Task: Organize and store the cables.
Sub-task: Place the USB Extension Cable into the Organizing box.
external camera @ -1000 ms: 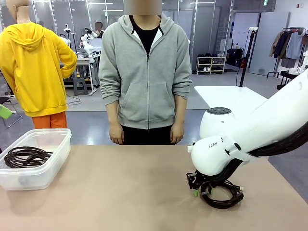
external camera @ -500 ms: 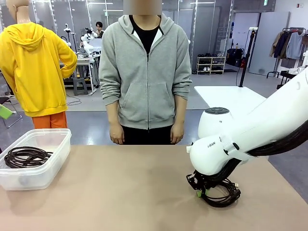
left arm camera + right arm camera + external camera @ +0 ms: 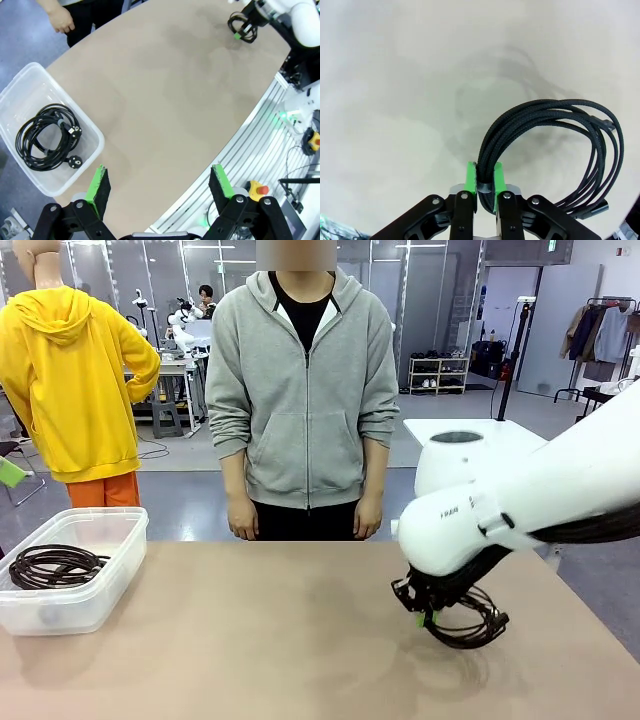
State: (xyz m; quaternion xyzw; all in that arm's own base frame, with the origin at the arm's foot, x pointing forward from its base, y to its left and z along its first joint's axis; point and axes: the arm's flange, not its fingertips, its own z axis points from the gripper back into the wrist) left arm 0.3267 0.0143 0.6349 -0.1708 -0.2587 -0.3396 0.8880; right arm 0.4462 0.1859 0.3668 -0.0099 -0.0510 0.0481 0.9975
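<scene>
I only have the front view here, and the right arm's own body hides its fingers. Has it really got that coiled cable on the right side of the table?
Observer: Yes. In the right wrist view the right gripper is shut on the coiled cable, its green pads pinching the bundled strands.
Operator: And the left gripper?
Observer: The left gripper is open with nothing between its pads, high above the table.
Operator: What lies in the bin?
Observer: From above, the clear bin holds a cable with round plugs, coiled loosely on its floor.
</scene>
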